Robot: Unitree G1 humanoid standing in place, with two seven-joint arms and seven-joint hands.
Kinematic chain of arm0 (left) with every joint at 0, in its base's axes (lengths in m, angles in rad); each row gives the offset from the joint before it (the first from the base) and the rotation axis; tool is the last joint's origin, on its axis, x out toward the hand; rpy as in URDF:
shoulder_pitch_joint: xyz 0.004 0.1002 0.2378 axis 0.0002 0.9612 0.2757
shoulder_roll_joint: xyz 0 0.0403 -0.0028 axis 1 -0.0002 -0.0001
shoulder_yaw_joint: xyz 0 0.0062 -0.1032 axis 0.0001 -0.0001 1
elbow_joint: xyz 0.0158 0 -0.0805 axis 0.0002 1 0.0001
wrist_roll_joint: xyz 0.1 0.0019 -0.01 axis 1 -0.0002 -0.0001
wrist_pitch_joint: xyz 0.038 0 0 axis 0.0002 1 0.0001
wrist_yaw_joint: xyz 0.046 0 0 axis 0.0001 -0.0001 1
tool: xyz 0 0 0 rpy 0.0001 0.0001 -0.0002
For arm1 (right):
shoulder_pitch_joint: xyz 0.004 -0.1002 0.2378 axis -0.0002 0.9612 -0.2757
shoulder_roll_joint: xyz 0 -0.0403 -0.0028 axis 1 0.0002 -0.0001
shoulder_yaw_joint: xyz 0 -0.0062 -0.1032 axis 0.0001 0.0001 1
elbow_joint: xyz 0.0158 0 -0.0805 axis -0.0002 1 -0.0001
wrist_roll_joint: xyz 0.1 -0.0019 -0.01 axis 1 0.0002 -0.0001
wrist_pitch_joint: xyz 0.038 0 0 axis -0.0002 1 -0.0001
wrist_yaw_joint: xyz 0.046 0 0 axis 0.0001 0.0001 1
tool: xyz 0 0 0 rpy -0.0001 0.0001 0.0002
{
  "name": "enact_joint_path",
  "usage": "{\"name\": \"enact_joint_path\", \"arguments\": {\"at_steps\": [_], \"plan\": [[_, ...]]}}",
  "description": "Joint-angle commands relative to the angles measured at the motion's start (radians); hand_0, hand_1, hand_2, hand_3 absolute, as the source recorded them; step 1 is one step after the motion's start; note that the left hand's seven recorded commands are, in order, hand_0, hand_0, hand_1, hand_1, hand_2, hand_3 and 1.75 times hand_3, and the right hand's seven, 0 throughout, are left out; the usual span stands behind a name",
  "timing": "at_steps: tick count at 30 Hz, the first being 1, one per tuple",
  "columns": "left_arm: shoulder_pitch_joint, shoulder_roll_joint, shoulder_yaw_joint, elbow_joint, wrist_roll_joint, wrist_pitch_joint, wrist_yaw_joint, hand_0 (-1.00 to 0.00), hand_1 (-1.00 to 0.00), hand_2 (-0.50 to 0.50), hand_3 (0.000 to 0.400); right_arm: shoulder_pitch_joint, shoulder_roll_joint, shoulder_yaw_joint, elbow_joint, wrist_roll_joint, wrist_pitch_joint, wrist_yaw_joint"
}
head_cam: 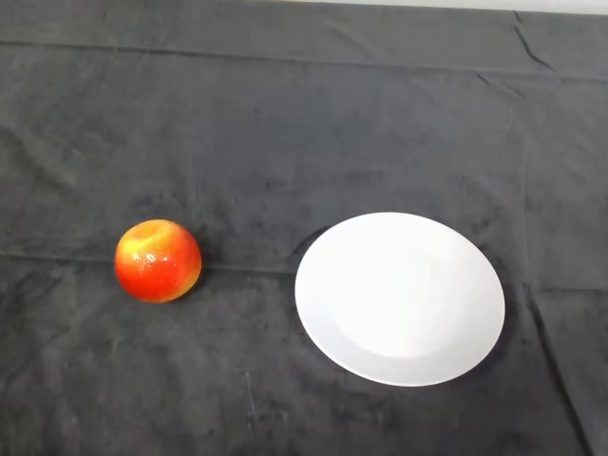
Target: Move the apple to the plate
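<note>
One apple [158, 260] left of plate [399, 297]

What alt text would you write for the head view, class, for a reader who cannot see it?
A red and yellow apple sits on a dark cloth covering a table, to the left of a white plate with nothing on it. The two are apart, not touching.

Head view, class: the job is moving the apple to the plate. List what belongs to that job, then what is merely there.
Belongs to the job:
- apple, on the cloth, left of the plate
- plate, white, nothing on it

Merely there:
- dark cloth covering the table
</note>
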Motion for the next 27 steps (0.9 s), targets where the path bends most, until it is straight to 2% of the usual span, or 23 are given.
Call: {"name": "enact_joint_path", "arguments": {"at_steps": [1,13,27], "plan": [[-0.005,-0.006,0.016,-0.042,0.020,-0.016,-0.004,0.00,0.00,0.00,0.000,0.021,-0.024,-0.0125,0.002,0.0061,0.002,0.0046],[-0.021,-0.023,0.014,-0.048,0.058,-0.019,0.001,0.00,0.00,0.00,0.000,0.021,-0.024,-0.0124,0.002,0.0061,0.002,0.0044],[-0.062,-0.086,-0.090,-0.062,0.196,-0.046,-0.001,0.00,0.00,0.00,0.000,0.021,-0.023,-0.0121,0.001,0.0060,0.002,0.0039]]}}
